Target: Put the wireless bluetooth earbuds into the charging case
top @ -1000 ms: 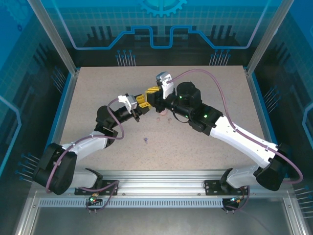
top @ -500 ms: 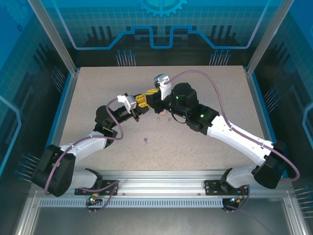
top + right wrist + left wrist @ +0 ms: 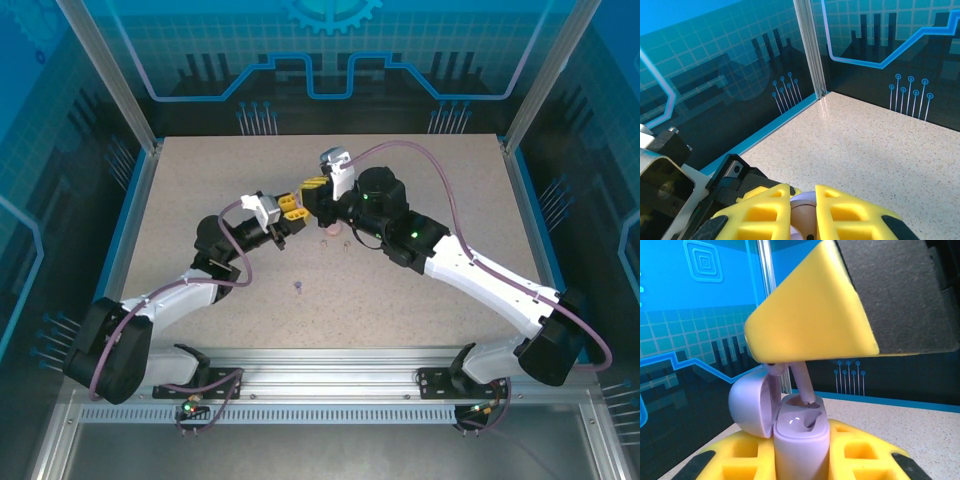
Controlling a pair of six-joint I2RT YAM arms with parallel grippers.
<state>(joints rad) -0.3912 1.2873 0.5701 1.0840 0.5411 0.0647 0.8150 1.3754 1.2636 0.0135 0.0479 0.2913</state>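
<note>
- Between the left fingers [image 3: 752, 454], low in the left wrist view, the lilac charging case [image 3: 801, 445] stands upright, clamped on both sides by the yellow pads
- its lid [image 3: 752, 402] is swung open to the left, and the moulded wells inside face up
- directly above the case, the right fingers [image 3: 810, 325] reach in from the top, pinched tight on a small stemmed earbud [image 3: 804, 384]
- the stem of that earbud points down and slightly right, and its lower end meets the mouth of one well; it is not yet seated, and whether its pale tint is pink or lilac is hard to tell
- in the right wrist view the two yellow tips stand almost together, with the rounded head of the held piece wedged in the narrow gap
- from above, both pairs of fingers meet over the middle of the speckled worktop [image 3: 200, 170], a little toward its far side
- a pale pink earbud [image 3: 327, 238] lies on the worktop just on the near side of the right wrist
- a lilac earbud [image 3: 298, 289] lies alone closer to the arm bases, well apart from the case
</note>
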